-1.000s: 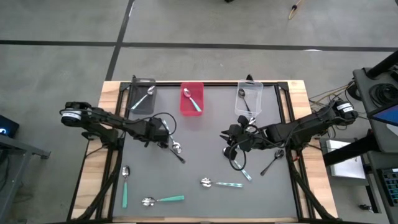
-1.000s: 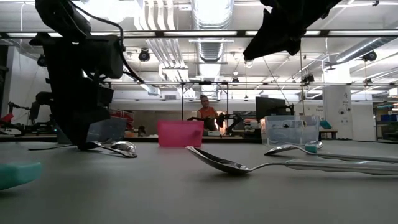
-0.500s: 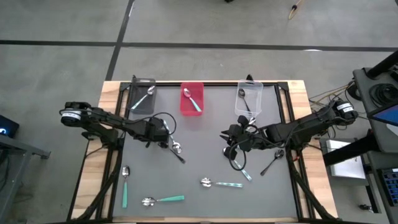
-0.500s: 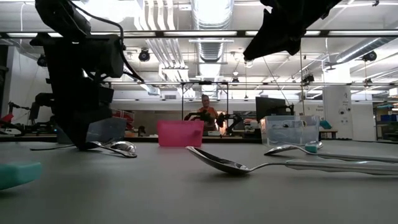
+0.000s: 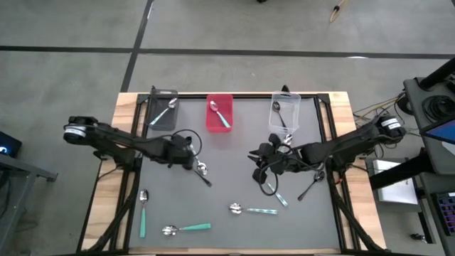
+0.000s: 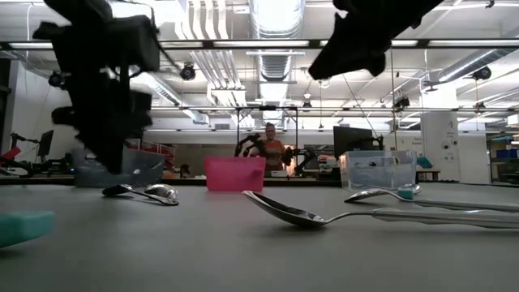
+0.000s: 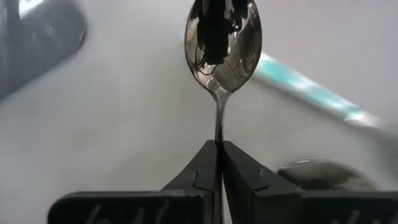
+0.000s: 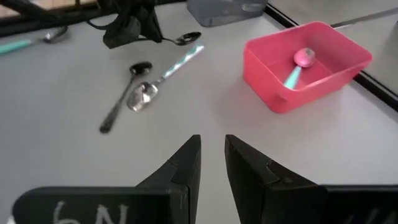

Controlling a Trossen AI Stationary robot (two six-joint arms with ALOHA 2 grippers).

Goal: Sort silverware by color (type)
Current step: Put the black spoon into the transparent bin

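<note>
Change: since a second ago the left end effector (image 7: 219, 144) has closed and risen off the counter (image 5: 234, 160), taking a spoon with it; the right arm has barely shifted.
Left end effector: fingers pressed together on the thin neck of a black spoon (image 7: 222, 46), which points straight out ahead of it, bowl forward, held above the counter's left-centre.
Right end effector: (image 8: 212, 152) hovering over the counter right of centre, fingers a narrow gap apart, gripping nothing.
Beneath the left arm: a black spoon (image 8: 122, 99) and a teal-handled spoon (image 8: 163, 78) lie side by side, touching, just at 5 o'clock of the left end effector.
Bins: along the counter's 12 o'clock edge, grey bin (image 5: 163, 110) at left with one spoon, pink bin (image 5: 220, 125) in the middle with a teal-handled one, clear bin (image 5: 285, 112) at right with a black one.
Loose silverware: more spoons toward 6 o'clock, including a thick teal-handled spoon (image 5: 186, 228) and a pale-handled spoon (image 5: 252, 209); another black spoon (image 5: 311, 184) at 4 o'clock.
Room: a person (image 6: 268, 150) stands far behind the pink bin.
</note>
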